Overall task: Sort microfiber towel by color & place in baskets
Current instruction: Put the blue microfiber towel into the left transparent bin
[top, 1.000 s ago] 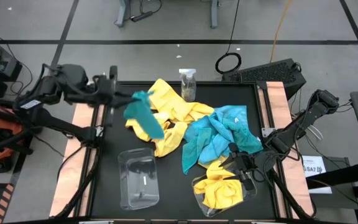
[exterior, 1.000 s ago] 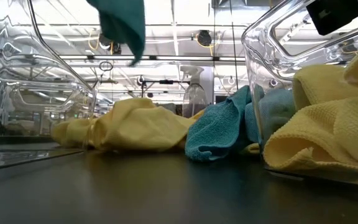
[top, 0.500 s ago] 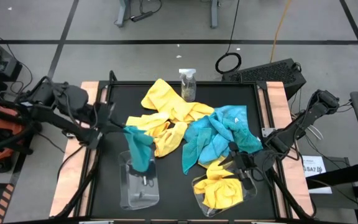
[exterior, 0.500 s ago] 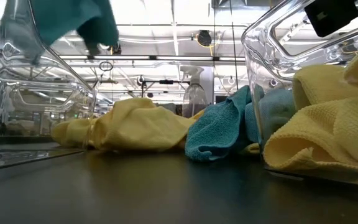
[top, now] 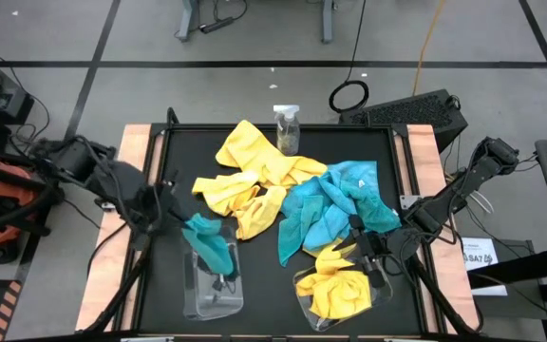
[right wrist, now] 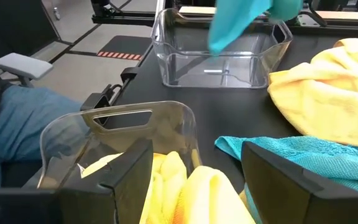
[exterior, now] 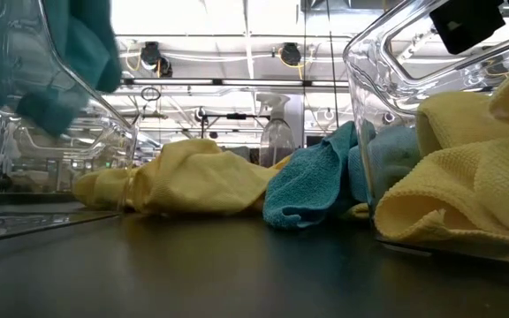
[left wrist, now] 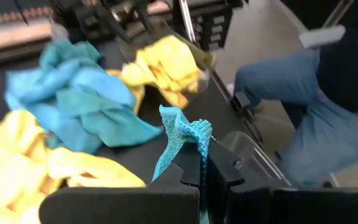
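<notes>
Since the earlier frame, the left gripper (top: 180,220) is coming toward the near side with a turquoise towel (top: 209,249), and now the cloth is hanging into the near-left basket (top: 212,294). Its fingers are pressed together, pinching the top edge of this towel (left wrist: 180,138). In the low view the towel (exterior: 49,62) is showing behind the clear wall of that basket.

At the near right, the right gripper (top: 367,256) is waiting with its fingers spread, holding nothing, just over the far edge of the near-right basket (top: 380,290). Yellow towels (top: 338,285) are lying inside this basket.

Farther, in the middle of the black table (top: 254,304), a turquoise pile (top: 335,211) is lying on the right and a yellow pile (top: 250,176) on the left, touching each other. At the far edge a small spray bottle (top: 287,127) is standing upright, just beside the yellow pile.
</notes>
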Controlling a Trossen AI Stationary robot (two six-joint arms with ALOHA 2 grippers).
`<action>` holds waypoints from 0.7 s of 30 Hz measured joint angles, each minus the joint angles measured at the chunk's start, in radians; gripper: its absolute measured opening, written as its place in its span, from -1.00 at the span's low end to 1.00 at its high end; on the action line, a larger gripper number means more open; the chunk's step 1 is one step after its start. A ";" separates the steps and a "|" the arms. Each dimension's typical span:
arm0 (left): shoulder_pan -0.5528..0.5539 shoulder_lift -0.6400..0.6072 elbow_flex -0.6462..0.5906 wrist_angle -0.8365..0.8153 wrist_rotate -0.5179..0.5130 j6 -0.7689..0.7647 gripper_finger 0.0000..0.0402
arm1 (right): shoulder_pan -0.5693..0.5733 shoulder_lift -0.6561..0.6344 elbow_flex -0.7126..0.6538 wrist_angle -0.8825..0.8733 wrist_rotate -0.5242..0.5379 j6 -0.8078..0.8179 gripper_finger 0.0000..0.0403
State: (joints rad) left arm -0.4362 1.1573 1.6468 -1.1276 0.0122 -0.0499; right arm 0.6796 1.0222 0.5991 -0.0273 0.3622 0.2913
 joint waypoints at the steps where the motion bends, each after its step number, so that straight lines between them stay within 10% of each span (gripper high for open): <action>1: -0.012 0.006 -0.013 0.000 -0.001 -0.012 -1.00 | 0.000 0.000 0.000 0.000 0.000 0.000 0.18; 21: -0.165 0.074 -0.378 0.229 -0.028 -0.107 -1.00 | 0.000 0.000 0.000 0.000 0.003 0.004 0.18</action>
State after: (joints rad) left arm -0.6009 1.2312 1.2689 -0.8987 -0.0160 -0.1567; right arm 0.6792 1.0222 0.5991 -0.0273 0.3656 0.2951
